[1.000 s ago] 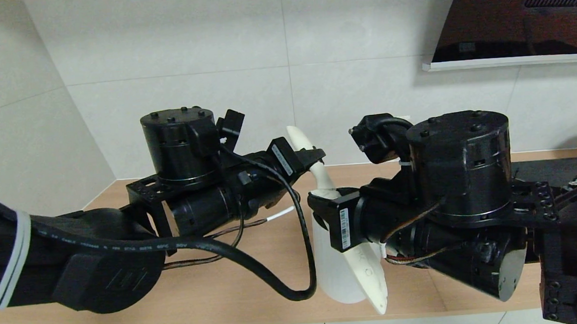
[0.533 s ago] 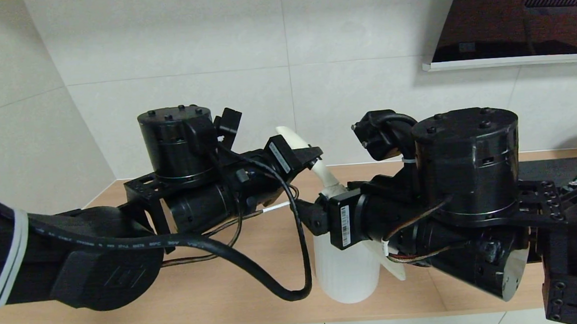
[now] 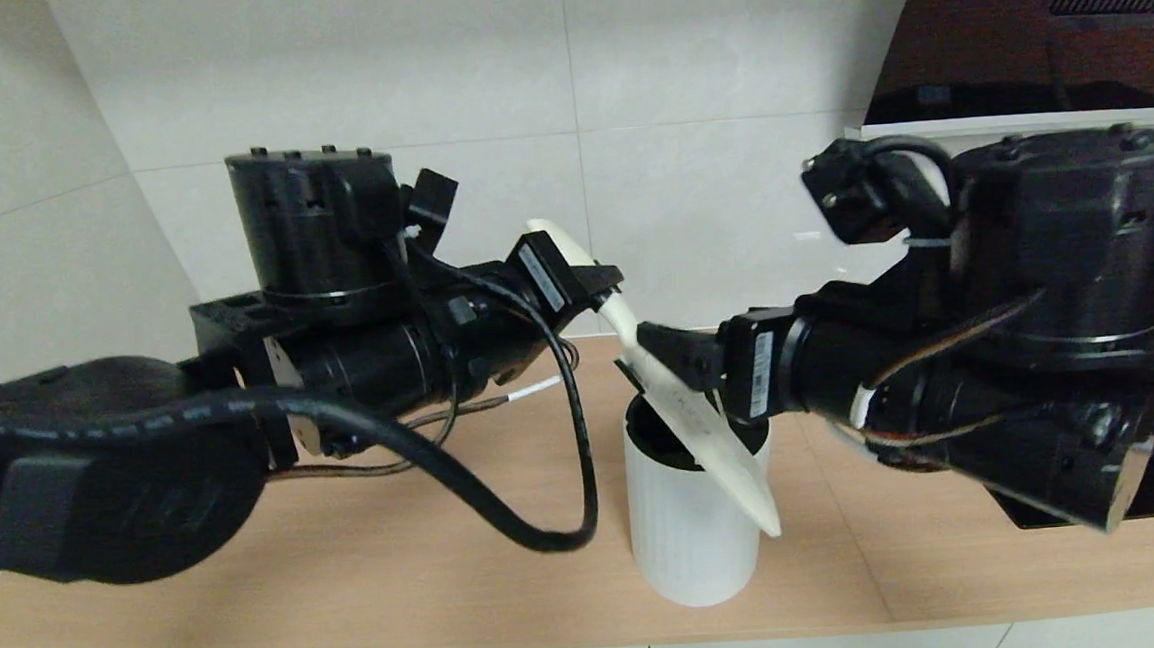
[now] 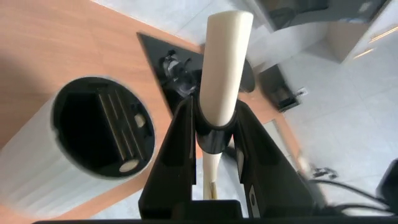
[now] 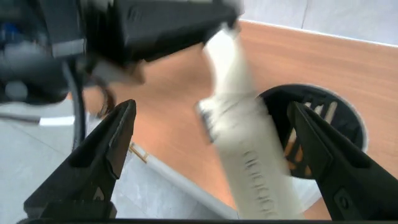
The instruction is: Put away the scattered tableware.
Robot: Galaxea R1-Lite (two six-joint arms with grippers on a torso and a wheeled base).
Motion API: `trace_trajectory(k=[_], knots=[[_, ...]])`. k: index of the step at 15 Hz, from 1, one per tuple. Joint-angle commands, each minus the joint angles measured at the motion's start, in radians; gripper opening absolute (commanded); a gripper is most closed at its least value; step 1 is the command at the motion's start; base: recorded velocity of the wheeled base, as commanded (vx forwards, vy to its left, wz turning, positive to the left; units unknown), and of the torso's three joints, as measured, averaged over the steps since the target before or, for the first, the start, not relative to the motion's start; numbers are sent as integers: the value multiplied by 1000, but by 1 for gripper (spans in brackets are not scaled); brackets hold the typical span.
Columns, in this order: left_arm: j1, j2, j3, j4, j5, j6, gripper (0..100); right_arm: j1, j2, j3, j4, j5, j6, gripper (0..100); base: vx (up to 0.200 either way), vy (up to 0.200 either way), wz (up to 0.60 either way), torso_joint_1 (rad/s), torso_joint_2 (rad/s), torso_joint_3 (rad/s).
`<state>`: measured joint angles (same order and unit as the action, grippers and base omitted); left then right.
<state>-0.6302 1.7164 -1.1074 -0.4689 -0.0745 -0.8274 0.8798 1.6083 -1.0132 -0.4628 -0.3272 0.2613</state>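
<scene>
1. Your left claw [image 3: 603, 287] is clamped on the knife [image 3: 688, 412] by its handle, at the centre of the head frame. The left wrist view shows the same claw [image 4: 217, 134] with both jaws pressed on the knife [image 4: 222, 68].
2. Your right claw [image 3: 651, 352] stands wide and holds nothing. In its own view the claw [image 5: 217, 155] has the knife [image 5: 239, 143] between its spread jaws; whether either one touches it, I cannot tell.
3. The knife hangs tilted, blade down toward the lower right of the head frame. It crosses the mouth of the white holder [image 3: 691, 547], with its tip outside the wall, so it is not yet stowed.
4. Done so far, as I judge it: nothing yet stands inside the holder [image 4: 37, 168], which sits upright on the counter [image 3: 452, 572].
5. Left to do — get the blade or handle lined up over the opening, lower it in, then let go. You may want the knife more upright first.
</scene>
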Motion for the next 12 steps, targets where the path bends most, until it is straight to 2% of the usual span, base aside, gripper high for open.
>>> trace_trajectory(k=[1,2,3,5,6,8,9,11,12], knots=[[0,-23,-155,138,131,79,0,-94,-77,2,1,5,0,100,0,0,0,0,0,0],[-2,-12,-238,202,174,102,0,-136,-90,1,1,10,-2,100,0,0,0,0,0,0],[-5,-14,-299,248,182,108,0,-162,-102,-1,1,11,-2,100,0,0,0,0,0,0],[-17,-27,-351,332,213,148,0,-189,-119,1,3,16,-2,100,0,0,0,0,0,0],[-34,-38,-339,365,297,179,0,-213,-120,2,4,16,-2,100,0,0,0,0,0,0],[-98,-21,-328,363,397,222,0,-239,-113,1,3,17,-4,100,0,0,0,0,0,0],[-123,-6,-325,358,453,263,0,-239,-111,4,3,17,-11,100,0,0,0,0,0,0],[-151,23,-319,340,550,309,0,-239,-102,8,1,16,-19,100,0,0,0,0,0,0],[-169,57,-313,291,616,341,0,-239,-94,8,1,16,-20,100,0,0,0,0,0,0]])
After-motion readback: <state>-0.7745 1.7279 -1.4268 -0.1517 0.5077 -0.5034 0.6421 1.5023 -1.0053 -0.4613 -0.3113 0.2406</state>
